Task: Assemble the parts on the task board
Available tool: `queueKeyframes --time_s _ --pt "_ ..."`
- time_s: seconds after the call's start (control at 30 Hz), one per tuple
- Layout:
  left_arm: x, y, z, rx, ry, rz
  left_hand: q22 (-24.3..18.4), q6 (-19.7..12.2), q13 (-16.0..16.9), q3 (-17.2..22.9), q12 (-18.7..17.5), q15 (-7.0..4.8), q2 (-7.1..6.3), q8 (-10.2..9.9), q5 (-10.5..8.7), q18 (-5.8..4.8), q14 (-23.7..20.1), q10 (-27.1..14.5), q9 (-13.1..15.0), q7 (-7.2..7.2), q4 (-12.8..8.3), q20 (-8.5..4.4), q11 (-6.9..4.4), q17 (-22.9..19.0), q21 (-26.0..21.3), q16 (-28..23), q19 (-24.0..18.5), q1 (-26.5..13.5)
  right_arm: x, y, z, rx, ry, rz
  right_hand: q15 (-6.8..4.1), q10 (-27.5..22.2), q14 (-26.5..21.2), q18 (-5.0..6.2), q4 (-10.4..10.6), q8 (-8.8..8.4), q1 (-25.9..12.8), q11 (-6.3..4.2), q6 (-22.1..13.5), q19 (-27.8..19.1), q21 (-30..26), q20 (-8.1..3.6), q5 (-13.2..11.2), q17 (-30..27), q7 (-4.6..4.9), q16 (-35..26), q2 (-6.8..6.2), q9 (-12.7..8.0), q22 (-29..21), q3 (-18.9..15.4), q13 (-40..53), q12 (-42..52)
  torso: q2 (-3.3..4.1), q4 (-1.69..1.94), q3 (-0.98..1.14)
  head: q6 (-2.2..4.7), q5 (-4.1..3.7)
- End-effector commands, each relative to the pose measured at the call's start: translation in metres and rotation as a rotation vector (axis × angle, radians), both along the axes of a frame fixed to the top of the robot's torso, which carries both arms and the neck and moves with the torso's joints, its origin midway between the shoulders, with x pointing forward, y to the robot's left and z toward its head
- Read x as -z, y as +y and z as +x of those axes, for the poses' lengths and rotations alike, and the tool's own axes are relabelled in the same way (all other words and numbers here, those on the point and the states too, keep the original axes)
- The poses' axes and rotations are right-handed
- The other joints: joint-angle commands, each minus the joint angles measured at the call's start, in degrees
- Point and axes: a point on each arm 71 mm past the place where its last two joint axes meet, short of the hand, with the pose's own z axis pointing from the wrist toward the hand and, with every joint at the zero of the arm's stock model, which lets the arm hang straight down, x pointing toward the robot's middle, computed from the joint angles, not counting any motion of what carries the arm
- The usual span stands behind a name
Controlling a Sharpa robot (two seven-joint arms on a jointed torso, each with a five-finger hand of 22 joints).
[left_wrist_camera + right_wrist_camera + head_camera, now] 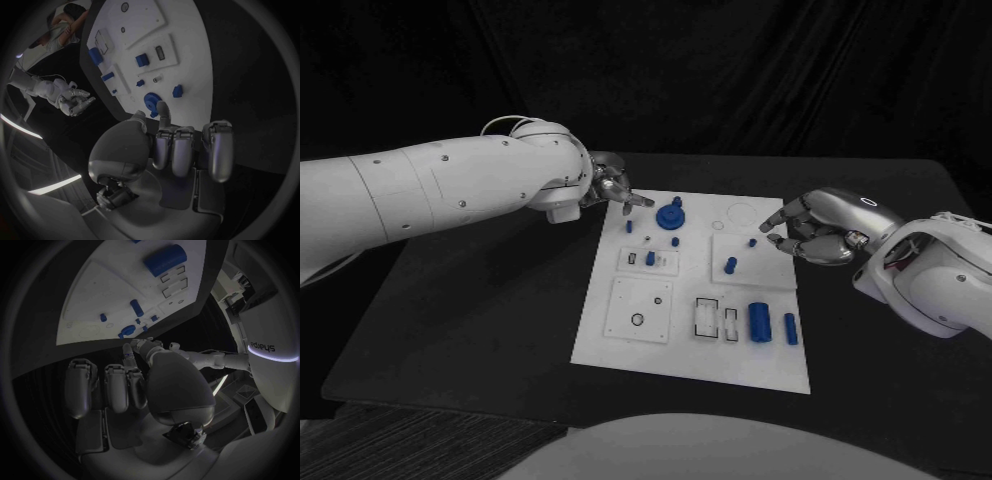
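Black table (pixel 473 330) fills the frame, and the white task board (pixel 661 350) lies at its centre with blue parts scattered across it, a round blue gear-like part (pixel 671 214) near its upper edge and a big blue cylinder (pixel 759 321) lower right. Left hand (pixel 609 186) hovers at the board's upper left corner, fingers apart, holding nothing. Right hand (pixel 819 232), at the board's right edge, also holds nothing, fingers loosely spread.

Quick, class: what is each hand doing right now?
Left hand: open, holding nothing, by the board's far corner.
Right hand: open, fingers curled, holding nothing.
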Motion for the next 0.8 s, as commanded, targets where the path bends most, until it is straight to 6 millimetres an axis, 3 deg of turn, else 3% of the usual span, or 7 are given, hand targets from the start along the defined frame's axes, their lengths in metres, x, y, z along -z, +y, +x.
queueKeyframes --time_s 0.03,0.23,0.47,0.8 --pt "0.006 -0.001 0.0 0.022 0.041 0.042 13.0 0.4 15.1 -0.2 0.2 -0.53 0.08 0.4 0.37 -0.53 6.0 6.0 0.3 -0.05 -0.1 -0.32 -0.41 15.1 0.3 0.4 3.3 0.6 0.0 0.0 0.0 0.009 0.002 -0.004 0.53 6.0 4.0 0.73 0.2 -0.06 0.0 0.36 0.3 2.3 -0.1 0.51 0.2 5.3 0.07 -0.1 0.43 0.1 12.3 0.2 15.1 -0.1 0.08 -0.03 -0.02 -0.01 -0.04" --pt "0.012 -0.002 0.004 0.019 0.047 0.065 12.9 0.4 15.1 -0.3 0.2 -0.55 0.1 0.4 0.38 -0.48 6.0 6.0 0.3 -0.06 0.0 -0.33 -0.43 15.1 0.1 0.4 3.2 0.5 0.0 -0.001 0.0 0.01 0.004 -0.005 0.57 6.0 4.1 0.72 0.2 -0.05 0.0 0.4 0.4 2.3 -0.1 0.53 0.2 5.4 0.08 -0.1 0.43 0.1 12.3 0.2 15.1 -0.1 0.34 0.22 -0.1 -0.01 -0.25" --pt "0.015 0.0 0.007 0.01 0.052 0.077 12.9 0.3 15.1 -0.4 0.2 -0.56 0.08 0.3 0.38 -0.48 6.0 6.0 0.3 -0.06 0.1 -0.34 -0.43 15.1 0.1 0.4 3.2 0.4 0.0 -0.001 -0.001 0.012 0.007 -0.007 0.57 6.0 4.1 0.72 0.2 -0.05 0.0 0.4 0.4 2.3 -0.1 0.53 0.2 5.4 0.08 -0.1 0.43 0.1 12.3 0.2 15.1 -0.1 0.47 0.12 -0.16 -0.01 -0.13" --pt "0.017 0.004 0.009 -0.009 0.047 0.08 12.9 0.4 15.1 -0.6 0.2 -0.57 -0.07 0.5 0.37 -0.48 6.0 6.0 0.4 -0.1 0.0 -0.36 -0.45 15.1 0.1 0.4 3.2 0.4 0.001 -0.001 0.0 0.012 0.007 -0.008 0.57 6.0 4.1 0.72 0.2 -0.05 0.0 0.4 0.4 2.3 -0.1 0.53 0.2 5.4 0.08 -0.1 0.43 0.1 12.3 0.2 15.1 -0.1 0.31 0.17 -0.06 -0.01 0.06"
